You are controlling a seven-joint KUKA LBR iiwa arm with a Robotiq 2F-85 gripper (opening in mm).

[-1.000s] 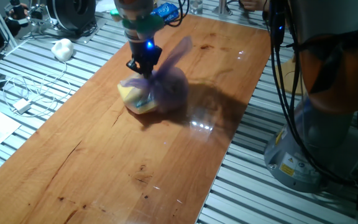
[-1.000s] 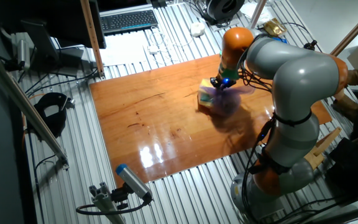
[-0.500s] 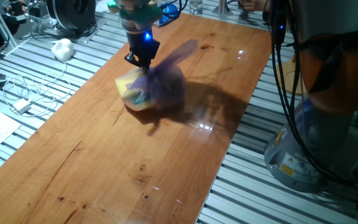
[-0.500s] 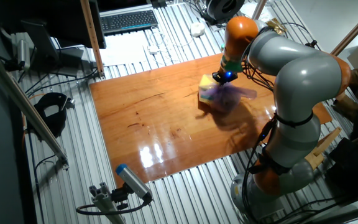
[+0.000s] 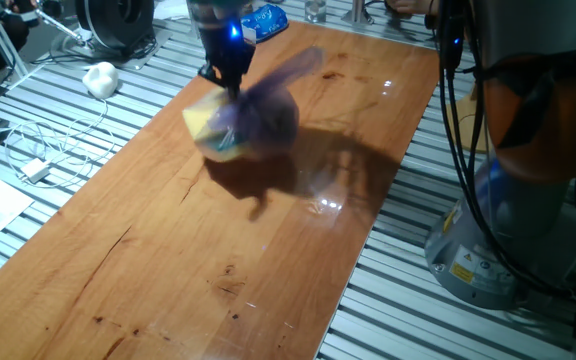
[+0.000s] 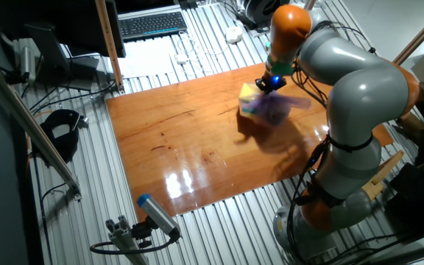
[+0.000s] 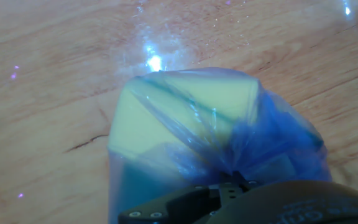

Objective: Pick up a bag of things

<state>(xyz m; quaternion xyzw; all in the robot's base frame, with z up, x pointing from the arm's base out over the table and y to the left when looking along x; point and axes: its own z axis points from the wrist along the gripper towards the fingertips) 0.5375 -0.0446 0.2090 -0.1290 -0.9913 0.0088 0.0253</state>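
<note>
You have a glossy wooden tabletop (image 6: 190,147) lying on a bed of ribbed metal rails (image 6: 101,184). Bright light glares off the wood at 6 o'clock in the other fixed view. At 12 o'clock sits a black keyboard (image 6: 152,24); a wooden post (image 6: 110,40) stands at 11 o'clock.

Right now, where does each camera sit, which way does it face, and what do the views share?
One fixed view: high above one end of the wooden table, looking along it; shows the hand and the grey robot base.
The other fixed view: high above, facing down at the whole table; shows the grey-and-orange arm.
Hand view: on the hand, looking down its fingers.
All three share the translucent purple plastic bag with a yellow block inside.
</note>
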